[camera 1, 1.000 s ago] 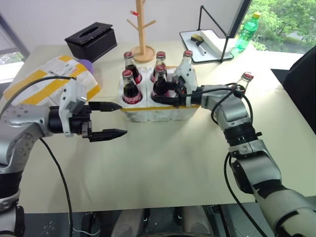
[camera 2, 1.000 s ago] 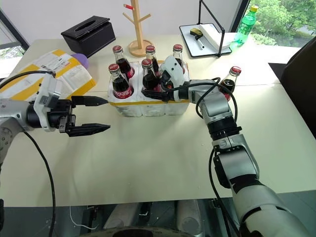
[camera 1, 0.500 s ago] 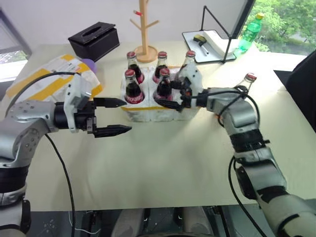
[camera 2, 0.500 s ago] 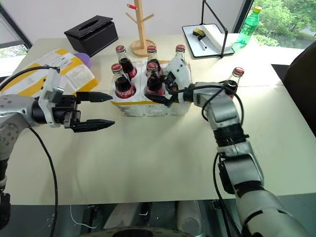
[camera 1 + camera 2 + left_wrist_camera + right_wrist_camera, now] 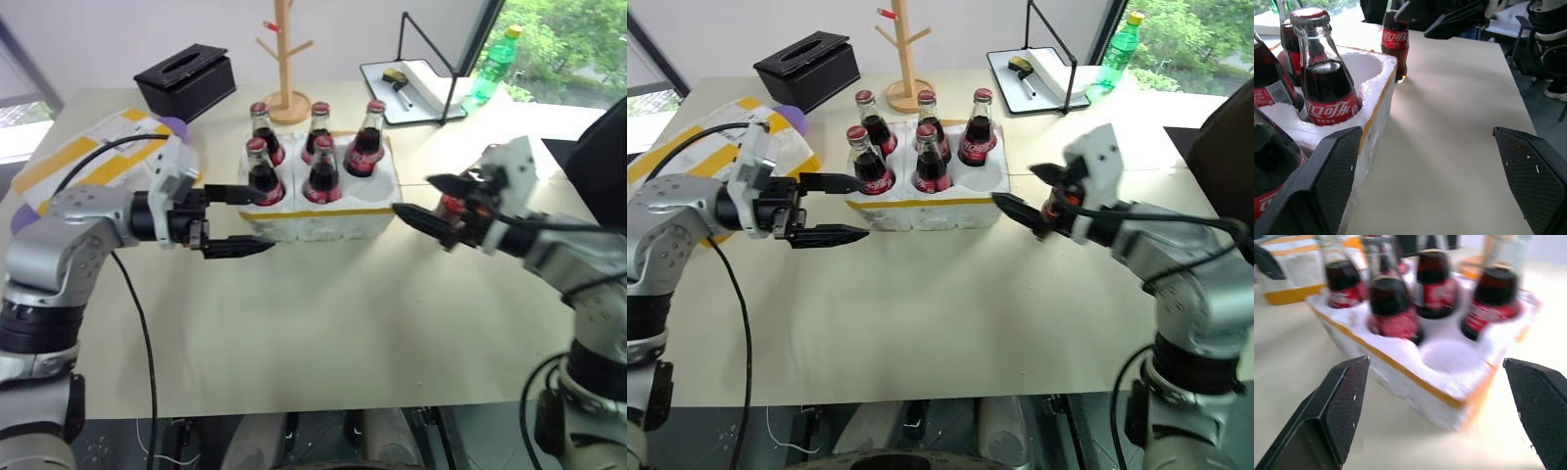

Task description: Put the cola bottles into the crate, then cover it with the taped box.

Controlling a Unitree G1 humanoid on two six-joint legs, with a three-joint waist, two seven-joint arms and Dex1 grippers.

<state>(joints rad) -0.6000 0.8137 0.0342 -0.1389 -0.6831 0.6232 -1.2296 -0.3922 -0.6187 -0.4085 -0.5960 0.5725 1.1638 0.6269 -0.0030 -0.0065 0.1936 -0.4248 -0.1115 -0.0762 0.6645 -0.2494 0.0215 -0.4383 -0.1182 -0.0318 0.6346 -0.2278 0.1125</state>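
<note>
While five colas (image 5: 921, 149) stand in the crate (image 5: 940, 201) mid-surface (image 5: 950, 313), one well at its front right corner is empty. Sixth cola (image 5: 1395, 44) stands on the surface right of the crate, mostly hidden behind the right claw (image 5: 1031, 192) in the head views. Right claw is spread, empty, just right of the crate. Left claw (image 5: 847, 208) is spread, empty, at the crate's left side. Taped box (image 5: 93, 162) lies far left, behind the left arm.

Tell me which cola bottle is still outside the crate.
The cola bottle standing on the table right of the crate, by the right gripper. The other five stand in the crate's wells.
</note>
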